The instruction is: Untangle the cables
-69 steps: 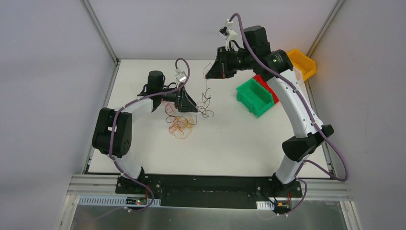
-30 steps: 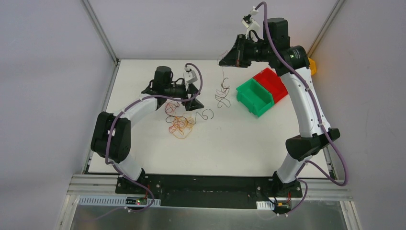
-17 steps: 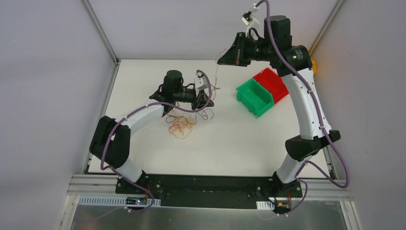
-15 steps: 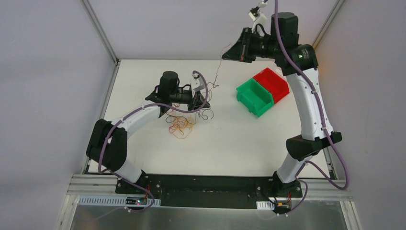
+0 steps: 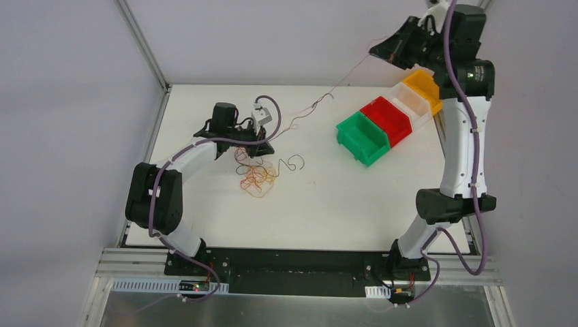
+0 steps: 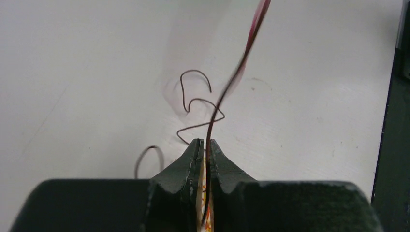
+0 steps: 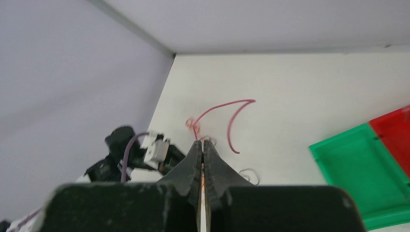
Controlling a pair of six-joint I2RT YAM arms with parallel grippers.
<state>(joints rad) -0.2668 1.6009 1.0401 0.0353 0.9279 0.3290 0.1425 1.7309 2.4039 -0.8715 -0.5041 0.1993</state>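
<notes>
A tangle of thin orange, red and brown cables [image 5: 255, 175] lies on the white table [image 5: 327, 204]. One red cable [image 5: 320, 102] runs taut from it up to the right. My left gripper [image 5: 264, 144] sits low over the tangle's far edge, shut on that red cable [image 6: 220, 99] with a slit left between the jaws. High above the bins, my right gripper [image 5: 373, 52] is shut on the cable's other end, whose curl [image 7: 220, 107] shows past the tips [image 7: 202, 142]. A loose dark brown cable [image 5: 293, 163] lies right of the tangle.
Green [image 5: 363, 137], red [image 5: 388, 120], clear [image 5: 411, 102] and yellow [image 5: 426, 84] bins stand in a diagonal row at the back right. Grey walls close in the table behind and on both sides. The green bin [image 7: 367, 169] also shows in the right wrist view.
The right arm has risen and swung right, drawing the red cable taut. The left gripper has shut on that cable and pulled back left beside the tangle.
</notes>
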